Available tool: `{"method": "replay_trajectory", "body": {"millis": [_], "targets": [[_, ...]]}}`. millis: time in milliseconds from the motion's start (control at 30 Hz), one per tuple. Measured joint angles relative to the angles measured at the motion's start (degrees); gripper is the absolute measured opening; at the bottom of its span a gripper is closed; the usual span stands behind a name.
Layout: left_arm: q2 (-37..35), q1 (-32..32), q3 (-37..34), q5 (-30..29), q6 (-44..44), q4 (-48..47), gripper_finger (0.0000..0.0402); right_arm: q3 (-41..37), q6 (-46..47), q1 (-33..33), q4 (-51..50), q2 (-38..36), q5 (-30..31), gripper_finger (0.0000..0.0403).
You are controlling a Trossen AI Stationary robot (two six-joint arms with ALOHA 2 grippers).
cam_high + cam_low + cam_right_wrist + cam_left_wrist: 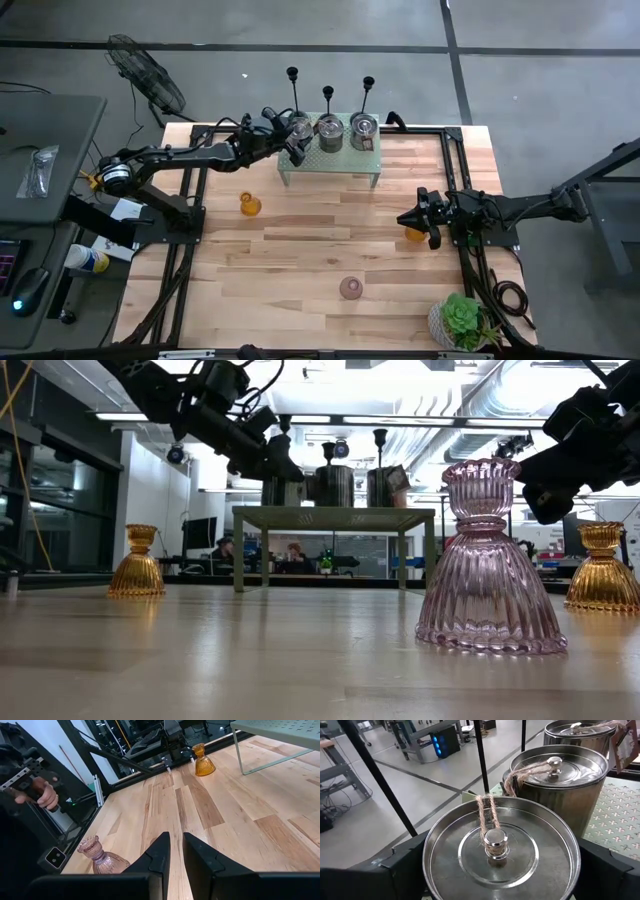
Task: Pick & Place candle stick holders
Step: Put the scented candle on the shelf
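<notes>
The table (330, 250) carries a green stand (330, 168) at its far edge, and the left gripper (290, 135) is up at the stand's left end. Its fingers (402, 867) are spread wide with a lidded tin (500, 850) between them; I cannot tell whether they touch it. The three black sticks (327, 100) rise just beyond the fingertips, behind the row of tins, the nearest stem (481, 760) off to the left of this tin's lid.

To do the pick well, I judge the fingers must clear the tin and close on the thin stem low down, square to it — a tall stick on a small base should tip easily. The tins are what stands in the way, and the stems are close together.

The right gripper (176, 850) hovers low at the table's right side, fingers almost pressed together and empty, an amber glass (414, 234) just beside them. Another amber glass (249, 205) and a pink glass (350, 288) stand well apart from either gripper.
</notes>
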Motion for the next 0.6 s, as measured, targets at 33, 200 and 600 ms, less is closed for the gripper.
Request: {"method": "replay_trajectory", "body": {"millis": [33,200,600], "targets": [[0.0,0.0,0.0,0.1,0.0,-0.2,0.0368,0.0,0.0,0.0,0.0,0.0,0.0,0.0044],[0.0,0.0,0.0,1.1,0.0,-0.3,0.0368,0.0,0.0,0.0,0.0,0.0,0.0,0.0044],[0.1,0.0,-0.2,1.7,0.7,-0.6,0.0386,0.0,0.0,0.0,0.0,0.0,0.0,0.0044]]}}
